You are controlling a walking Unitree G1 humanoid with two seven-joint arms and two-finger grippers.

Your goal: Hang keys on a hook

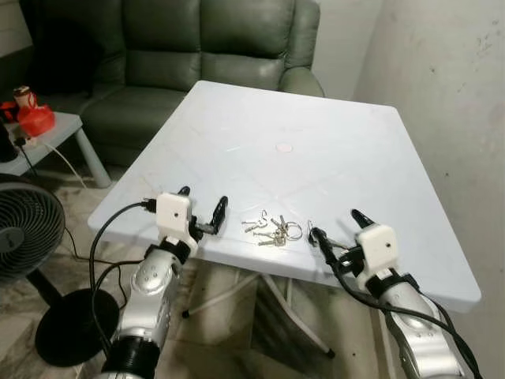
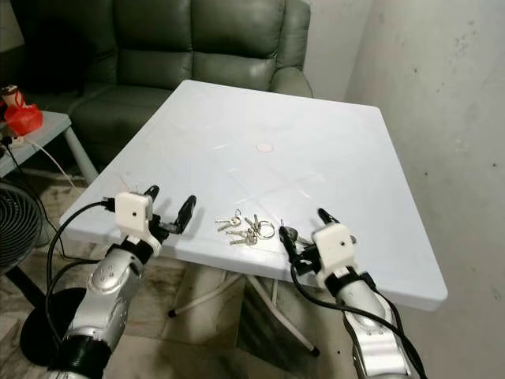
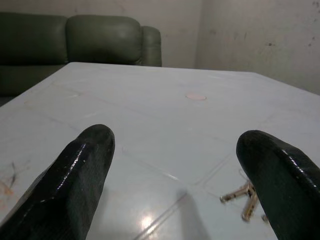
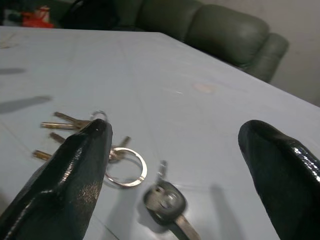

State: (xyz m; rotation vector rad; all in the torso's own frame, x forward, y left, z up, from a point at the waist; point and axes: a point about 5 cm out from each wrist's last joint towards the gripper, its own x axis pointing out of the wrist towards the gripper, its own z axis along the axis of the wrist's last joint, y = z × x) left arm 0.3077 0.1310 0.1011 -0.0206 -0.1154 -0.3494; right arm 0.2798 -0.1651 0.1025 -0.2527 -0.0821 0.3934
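A bunch of metal keys (image 1: 273, 229) on a ring lies near the front edge of the white table (image 1: 268, 134). Beside it, towards my right, rests a black-headed key (image 4: 166, 200). My left gripper (image 1: 202, 205) stands open over the table's front edge, to the left of the keys (image 3: 246, 196). My right gripper (image 1: 338, 226) is also open, just right of the key ring (image 4: 126, 168), with the black-headed key between its fingers' lines and nothing held.
A dark green sofa (image 1: 197, 55) stands behind the table. On the left are a small side table (image 1: 47, 138) with a red object (image 1: 35, 118) and a floor fan (image 1: 24, 229). A wall (image 1: 450, 87) runs close along the right.
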